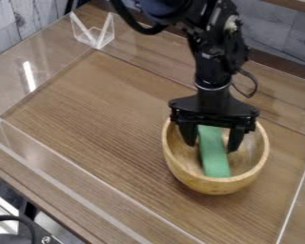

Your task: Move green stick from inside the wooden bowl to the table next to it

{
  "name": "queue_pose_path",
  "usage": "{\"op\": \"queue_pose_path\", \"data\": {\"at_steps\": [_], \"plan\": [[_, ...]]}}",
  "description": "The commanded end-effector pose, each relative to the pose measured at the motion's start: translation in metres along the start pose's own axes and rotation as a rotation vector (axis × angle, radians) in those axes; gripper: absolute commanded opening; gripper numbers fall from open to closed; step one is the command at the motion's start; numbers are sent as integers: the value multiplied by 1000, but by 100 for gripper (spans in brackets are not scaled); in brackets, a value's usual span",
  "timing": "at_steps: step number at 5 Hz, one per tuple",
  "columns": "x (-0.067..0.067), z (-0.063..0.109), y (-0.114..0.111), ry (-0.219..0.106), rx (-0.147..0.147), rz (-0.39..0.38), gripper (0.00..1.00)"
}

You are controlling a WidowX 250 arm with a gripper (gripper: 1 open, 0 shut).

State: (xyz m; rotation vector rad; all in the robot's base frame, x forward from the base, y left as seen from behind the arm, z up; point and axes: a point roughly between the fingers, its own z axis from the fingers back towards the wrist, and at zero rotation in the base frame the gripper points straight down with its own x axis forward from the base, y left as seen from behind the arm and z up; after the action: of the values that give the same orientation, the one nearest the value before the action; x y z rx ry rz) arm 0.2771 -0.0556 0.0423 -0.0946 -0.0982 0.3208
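The round tan wooden bowl [181, 168] sits on the brown table [104, 105] at the right front. Inside it lies the green stick [215, 157], a flat bright-green block running from the bowl's middle toward its near rim. My black gripper [213, 143] points straight down into the bowl and stands open, one finger on each side of the stick's far end. Nothing is clamped; the fingertips [190, 141] are low inside the bowl.
Clear acrylic walls [41, 67] run round the tabletop's edges. A small clear bracket [94, 33] stands at the back left corner. Bare wood-grain surface stretches to the left of the bowl and in front of it.
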Motion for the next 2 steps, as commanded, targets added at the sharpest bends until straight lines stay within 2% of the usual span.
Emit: {"op": "queue_pose_path", "data": {"at_steps": [1,2], "plan": [[5,5,-5,-39,-12,-3,100],[5,0,-5,-40,-7,-1,100]]}}
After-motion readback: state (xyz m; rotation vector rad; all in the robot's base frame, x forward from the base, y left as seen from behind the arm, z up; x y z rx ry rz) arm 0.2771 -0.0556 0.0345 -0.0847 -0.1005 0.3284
